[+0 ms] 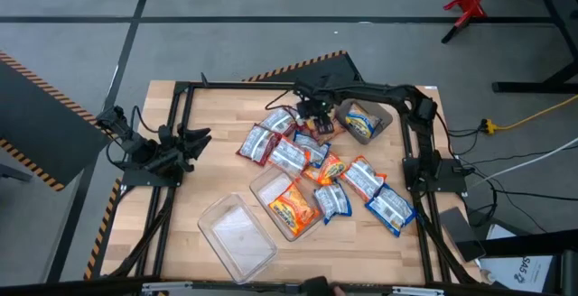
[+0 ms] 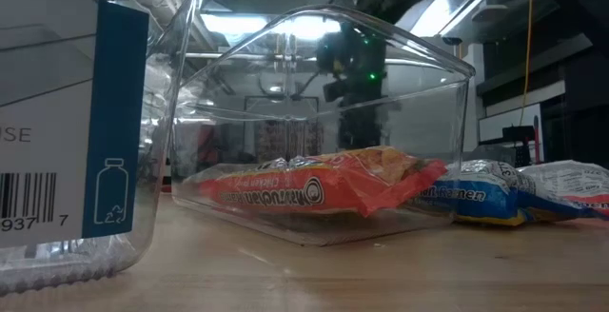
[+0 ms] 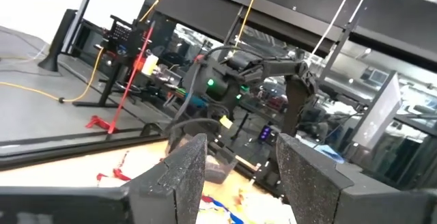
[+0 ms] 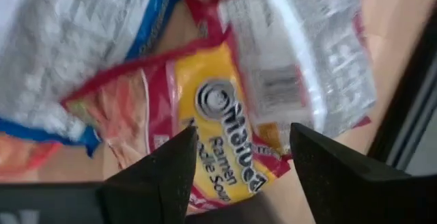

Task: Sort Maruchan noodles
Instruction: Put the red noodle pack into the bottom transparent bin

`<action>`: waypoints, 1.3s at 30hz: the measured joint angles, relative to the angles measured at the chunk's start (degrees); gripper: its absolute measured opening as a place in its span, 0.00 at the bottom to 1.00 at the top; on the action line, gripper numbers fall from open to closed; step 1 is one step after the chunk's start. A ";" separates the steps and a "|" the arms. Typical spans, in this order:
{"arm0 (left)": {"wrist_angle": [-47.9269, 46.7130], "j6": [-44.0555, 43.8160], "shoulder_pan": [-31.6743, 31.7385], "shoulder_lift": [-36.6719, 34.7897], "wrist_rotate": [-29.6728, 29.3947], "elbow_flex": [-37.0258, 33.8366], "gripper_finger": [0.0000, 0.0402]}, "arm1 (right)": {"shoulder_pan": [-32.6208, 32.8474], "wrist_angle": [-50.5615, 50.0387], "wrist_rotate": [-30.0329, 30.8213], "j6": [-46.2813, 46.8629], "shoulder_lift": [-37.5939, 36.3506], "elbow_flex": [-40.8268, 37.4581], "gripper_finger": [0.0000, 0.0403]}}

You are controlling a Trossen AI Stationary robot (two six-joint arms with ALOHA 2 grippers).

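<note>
Red-edged ramen packet lies directly under my right hand, fingers apart and empty.
It sits at the pile's 12 o'clock end; my left hand, fingers apart, waits far off at 9 o'clock above the tabletop.

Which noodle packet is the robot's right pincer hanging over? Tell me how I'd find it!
Start at the dark grey tub at the table's far right. Just left of it the right pincer hovers, open, over the far end of the packet pile. Right under it lies a red packet with a yellow panel and a round logo; its neighbours are blue or show silver-white backs.
</note>
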 joint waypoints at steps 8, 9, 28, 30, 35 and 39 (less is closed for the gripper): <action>-0.02 1.41 0.00 0.00 -2.89 0.00 0.43 | -1.01 2.75 -1.75 -4.59 0.00 -3.63 0.78; -0.02 1.41 0.00 0.00 -3.16 0.00 0.43 | -1.01 3.03 -1.79 -5.45 0.00 -4.00 0.81; -0.04 1.94 0.00 0.00 -4.20 0.00 0.43 | 0.19 1.42 0.21 -6.20 3.39 -3.86 0.42; -0.02 1.96 0.00 -0.02 -4.20 0.00 0.43 | 0.19 1.35 0.21 -5.92 3.39 -3.83 0.30; -0.02 1.96 0.00 -0.02 -4.20 0.00 0.43 | 0.52 1.75 -0.29 -2.94 3.35 -3.68 0.04; -0.04 1.98 0.00 0.00 -4.22 0.00 0.43 | 0.87 1.00 -0.09 -0.41 3.32 -3.32 0.04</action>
